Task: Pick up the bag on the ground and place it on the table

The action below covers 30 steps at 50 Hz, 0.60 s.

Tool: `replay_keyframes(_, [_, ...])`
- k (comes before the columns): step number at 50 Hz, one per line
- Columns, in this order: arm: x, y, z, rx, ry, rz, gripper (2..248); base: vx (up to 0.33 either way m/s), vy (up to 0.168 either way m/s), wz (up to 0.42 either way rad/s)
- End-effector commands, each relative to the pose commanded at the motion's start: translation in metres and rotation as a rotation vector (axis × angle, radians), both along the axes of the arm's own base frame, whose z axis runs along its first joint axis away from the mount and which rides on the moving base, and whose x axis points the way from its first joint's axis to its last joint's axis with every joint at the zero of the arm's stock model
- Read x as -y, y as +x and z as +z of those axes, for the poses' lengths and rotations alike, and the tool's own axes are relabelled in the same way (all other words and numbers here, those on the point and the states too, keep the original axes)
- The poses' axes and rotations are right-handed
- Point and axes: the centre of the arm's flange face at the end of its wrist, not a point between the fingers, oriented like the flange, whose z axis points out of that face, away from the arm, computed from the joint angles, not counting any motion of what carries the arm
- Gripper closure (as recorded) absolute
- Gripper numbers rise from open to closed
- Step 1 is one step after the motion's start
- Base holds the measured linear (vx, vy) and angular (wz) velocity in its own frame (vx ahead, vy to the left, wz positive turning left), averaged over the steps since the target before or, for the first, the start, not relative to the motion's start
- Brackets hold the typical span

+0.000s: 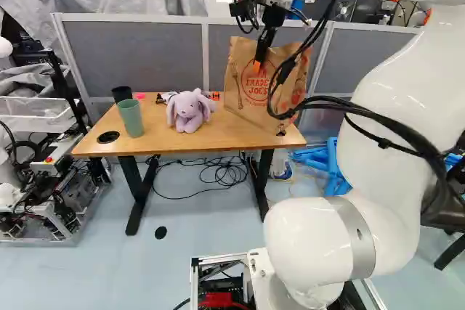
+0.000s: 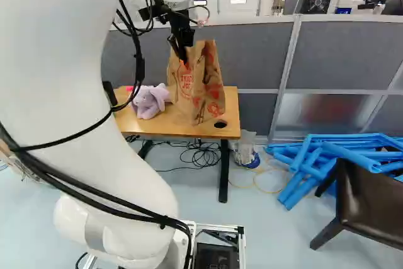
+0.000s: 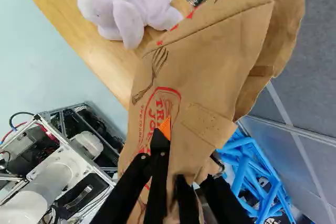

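Note:
My gripper (image 1: 260,62) is over the right part of the wooden table (image 1: 145,136), as the left base view has it. The brown paper bag (image 1: 243,99) with red print hangs down from it, slightly tilted. Its bottom is at the tabletop near the table's right end; whether it bears on the wood I cannot tell. From the wrist, the gripper (image 3: 184,153) is shut on the upper part of the bag (image 3: 220,66), the paper pinched between its fingers. One orange pad (image 3: 165,128) shows against the print; the other finger is largely hidden by paper.
A purple plush rabbit (image 1: 189,110) sits beside the bag, with a green cup (image 1: 131,117) and a black cup (image 1: 121,94) farther along. Grey partitions (image 2: 352,61) stand behind. Blue frames (image 2: 302,171) and a dark chair (image 2: 365,203) are on the right.

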Motion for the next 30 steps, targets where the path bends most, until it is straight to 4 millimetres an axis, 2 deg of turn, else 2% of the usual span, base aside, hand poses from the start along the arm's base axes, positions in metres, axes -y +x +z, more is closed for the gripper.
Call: replay_keyframes(30, [0.016, 0.050, -0.041, -0.067, 0.005, -0.024, 229, 0.000, 0.000, 0.000])
